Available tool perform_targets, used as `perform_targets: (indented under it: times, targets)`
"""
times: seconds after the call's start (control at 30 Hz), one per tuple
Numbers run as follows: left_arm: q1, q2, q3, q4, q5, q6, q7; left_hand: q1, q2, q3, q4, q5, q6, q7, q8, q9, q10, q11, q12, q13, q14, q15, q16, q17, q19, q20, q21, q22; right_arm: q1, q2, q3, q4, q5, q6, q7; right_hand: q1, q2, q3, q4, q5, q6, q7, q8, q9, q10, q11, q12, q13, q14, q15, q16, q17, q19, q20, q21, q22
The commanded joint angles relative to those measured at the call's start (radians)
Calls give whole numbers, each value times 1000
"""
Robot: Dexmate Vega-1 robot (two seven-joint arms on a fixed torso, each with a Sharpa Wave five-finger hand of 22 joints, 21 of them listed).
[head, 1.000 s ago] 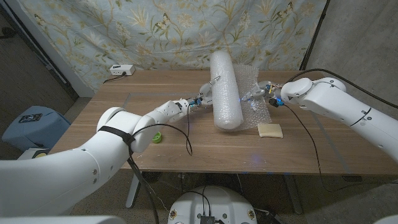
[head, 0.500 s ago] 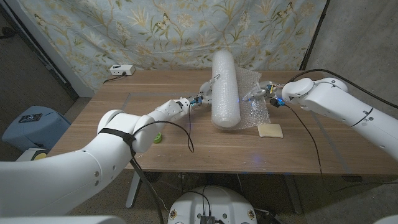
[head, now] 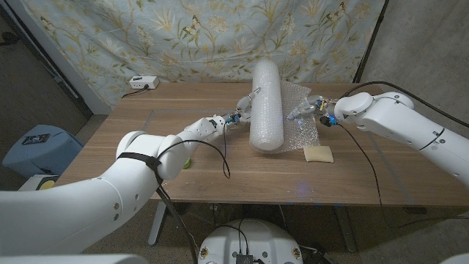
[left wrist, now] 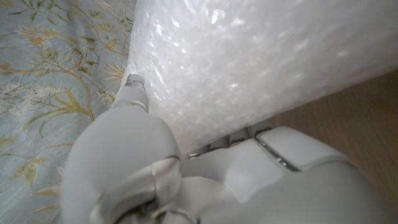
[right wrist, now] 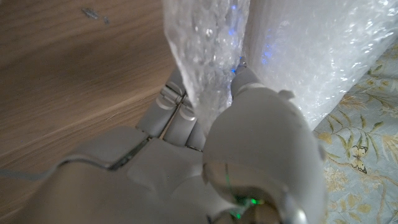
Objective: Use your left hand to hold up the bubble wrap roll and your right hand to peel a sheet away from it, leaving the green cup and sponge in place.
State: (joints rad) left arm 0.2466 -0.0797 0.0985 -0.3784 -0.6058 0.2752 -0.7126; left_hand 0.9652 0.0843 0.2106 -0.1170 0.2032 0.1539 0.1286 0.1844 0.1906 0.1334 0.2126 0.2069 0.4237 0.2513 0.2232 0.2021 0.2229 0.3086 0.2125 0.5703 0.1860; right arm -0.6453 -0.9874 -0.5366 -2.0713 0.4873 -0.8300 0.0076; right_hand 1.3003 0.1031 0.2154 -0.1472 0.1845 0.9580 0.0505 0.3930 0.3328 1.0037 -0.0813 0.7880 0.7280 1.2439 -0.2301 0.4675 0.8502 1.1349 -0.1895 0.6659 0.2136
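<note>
The white bubble wrap roll [head: 266, 104] lies near the table's middle. My left hand [head: 244, 108] holds it from the left side; the left wrist view shows my fingers [left wrist: 134, 99] pressed against the roll [left wrist: 261, 56]. A loose sheet [head: 300, 117] spreads from the roll to the right. My right hand [head: 306, 108] pinches that sheet, and in the right wrist view the sheet [right wrist: 205, 43] runs between my fingers [right wrist: 249, 87]. The beige sponge [head: 318, 153] lies in front of the sheet. A bit of the green cup [head: 188, 162] shows behind my left arm.
The wooden table [head: 146, 132] has a white power strip [head: 143, 82] at its back left corner. A floral curtain [head: 183, 37] hangs behind. A blue bin [head: 40, 147] stands on the floor to the left. Cables trail off both arms.
The roll has hardly moved. My right hand has stayed nearly in place, and the sheet looks much the same.
</note>
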Motion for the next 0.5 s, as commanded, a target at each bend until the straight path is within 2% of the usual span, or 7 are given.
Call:
perform_targets:
  times: [0.03, 0.07, 0.13, 0.27, 0.33, 0.4, 0.5]
  targets:
    - [0, -17, -45, 17, 43, -9, -18, -16, 2, 0, -2, -1, -15, -42, 0, 2, -20, 1, -4, -4, -12, 2, -5, -3, -4, -1, -6, 1, -9, -16, 12, -8, 12, 3, 5, -3, 2, 2, 1, -1, 12, 2, 1, 2, 11, -1, 0, 4, 12, -2, -9, 3, -1, 0, 10, 1]
    - [-1, -17, -48, 20, 45, -12, -20, -17, 3, 0, -3, -1, -20, -55, 0, 2, -25, 1, -5, -6, -13, 2, -5, -4, -4, -1, -8, 1, -9, -18, 12, -8, 12, 6, 7, -2, 2, 2, 0, -1, 13, 0, 1, 2, 12, 1, 0, 3, 13, -2, -9, 5, -1, 0, 11, 1]
    - [-2, -19, -55, 25, 48, -13, -23, -23, 5, -2, -4, -1, -34, -97, 0, 2, -31, 1, -4, -12, -16, 2, -5, -8, -4, -2, -12, 1, -11, -18, 14, -10, 14, 2, 4, -2, 2, 3, 0, -1, 14, 1, 0, 1, 11, 1, 0, 5, 14, -2, -12, 5, -3, 0, 14, 1]
    - [2, -21, -64, 19, 56, -11, -24, -31, 13, -2, -3, -1, -48, -132, 1, 2, -40, 1, -3, -20, -18, 3, -4, -11, -6, -1, -18, 1, -13, -24, 18, -10, 18, 4, 8, -2, 3, 3, -1, -1, 16, 1, -1, 1, 10, 0, -1, 7, 16, -2, -14, 8, -3, 0, 18, 0]
    - [5, -23, -69, 15, 60, -9, -25, -38, 17, -3, -4, -1, -56, -169, 3, 1, -43, 0, -1, -26, -21, 3, -3, -14, -6, -1, -23, 2, -14, -28, 20, -10, 18, 9, 10, -3, 4, 4, -1, -1, 15, 1, -2, 0, 10, 0, -2, 6, 15, -2, -18, 7, -4, 0, 21, 0]
    - [6, -25, -74, 14, 63, -9, -25, -41, 20, -3, -5, -1, -60, -195, 4, 1, -49, 0, -1, -31, -22, 3, -3, -15, -6, -1, -26, 2, -14, -29, 21, -11, 20, 6, 9, -3, 5, 5, -1, -1, 17, 2, -2, 0, 10, 1, -2, 8, 17, -2, -18, 10, -5, 0, 23, -1]
    - [7, -28, -82, 13, 66, -9, -25, -44, 21, -3, -6, -1, -64, -204, 4, 1, -54, 0, -1, -34, -23, 3, -3, -16, -6, -1, -28, 2, -14, -33, 21, -11, 19, 12, 14, -4, 5, 6, -2, -1, 16, 1, -5, -1, 10, 0, -3, 8, 17, -2, -23, 12, -9, 1, 29, -2]
